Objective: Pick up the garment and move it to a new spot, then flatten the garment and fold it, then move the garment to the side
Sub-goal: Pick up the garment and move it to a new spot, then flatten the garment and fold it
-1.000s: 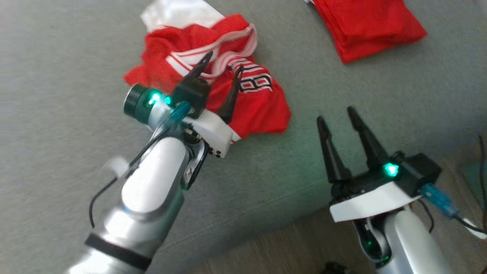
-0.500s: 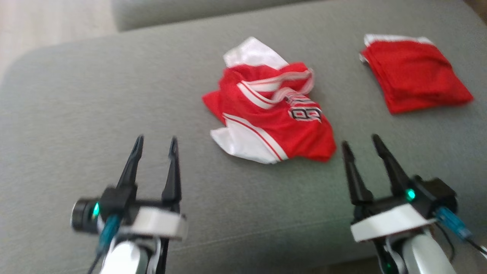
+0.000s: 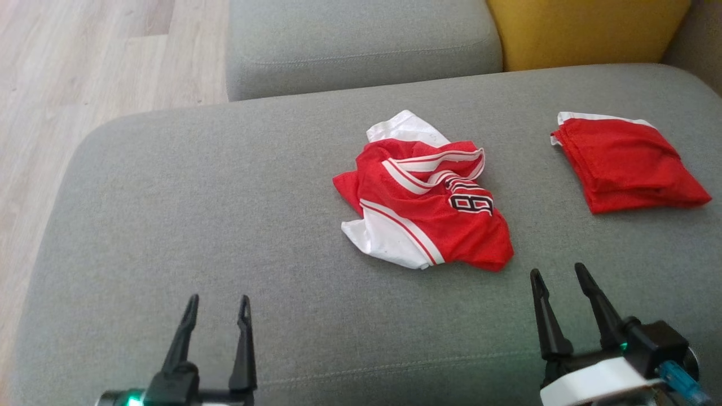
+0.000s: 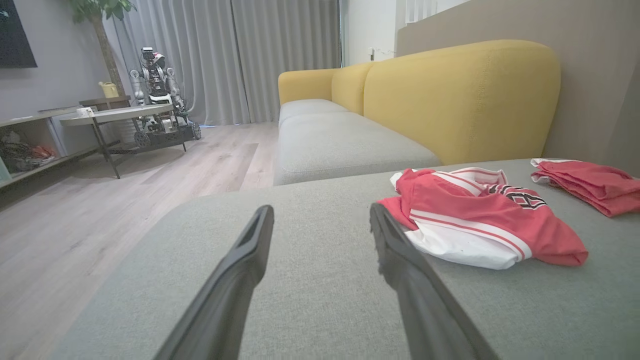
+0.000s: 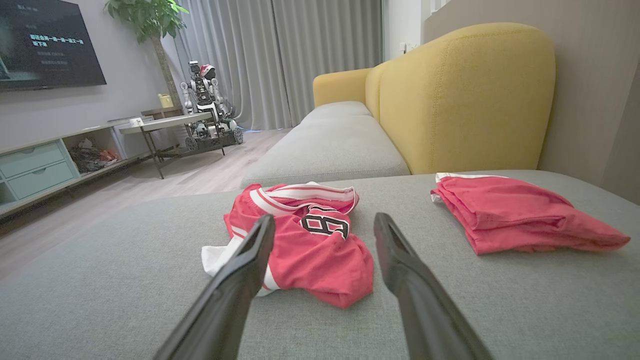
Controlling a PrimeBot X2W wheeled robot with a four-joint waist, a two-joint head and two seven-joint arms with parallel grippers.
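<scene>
Crumpled garment (image 3: 426, 208) ahead of right gripper (image 3: 557, 270), apart, slightly to its left

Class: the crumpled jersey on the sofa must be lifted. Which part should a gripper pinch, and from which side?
Probably pinch the jersey's raised striped fold from above with the nearer right gripper. That fold stands off the cushion; the hems lie flat.

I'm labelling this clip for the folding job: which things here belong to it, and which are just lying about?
Job:
- crumpled red-and-white jersey
- left gripper and right gripper, both open and empty
- grey cushion under the jersey

Lying about:
- folded red garment
- yellow sofa back
- second robot in the background
</scene>
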